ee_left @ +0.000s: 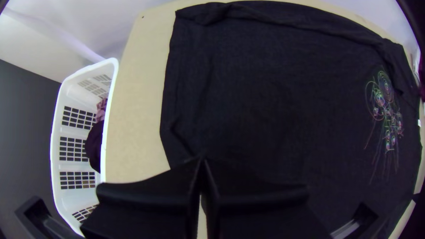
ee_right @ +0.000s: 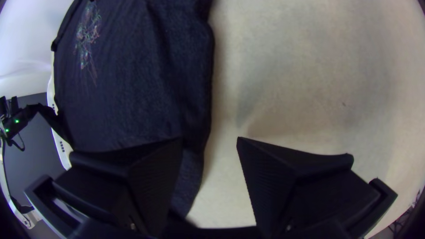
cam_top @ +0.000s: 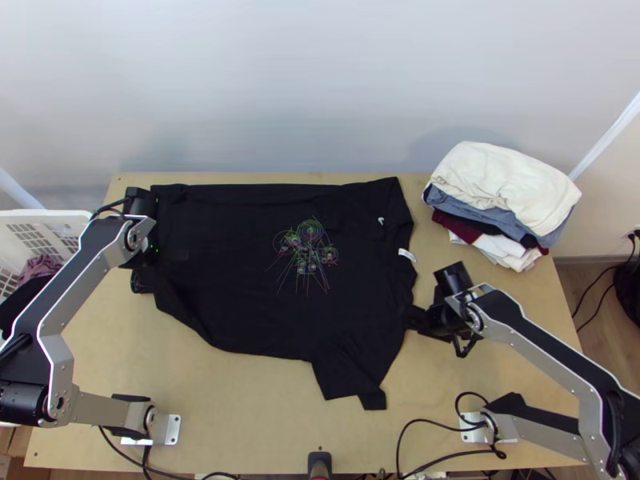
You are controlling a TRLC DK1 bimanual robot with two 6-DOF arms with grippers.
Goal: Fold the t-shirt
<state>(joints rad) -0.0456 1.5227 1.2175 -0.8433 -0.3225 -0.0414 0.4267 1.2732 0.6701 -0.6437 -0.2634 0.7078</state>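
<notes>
Since it looks like thin knit, the black tee (cam_top: 240, 280), spread on the desk (cam_top: 240, 408), should handle light & floppy. L gripper (ee_left: 202, 161) has jaws clenched on the hem (ee_left: 170, 102); R gripper's (ee_right: 210, 139) are parted by the shoulder (cam_top: 394, 326), prob. best R hold.

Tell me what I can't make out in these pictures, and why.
How much t-shirt the left gripper holds: left wrist view, hidden by its own fingers.
Rest of the basket: top view, cut off by the left edge.
Most of the stack's lower garments: top view, under the cream cloth.
Collar label's print: top view, too small.
</notes>
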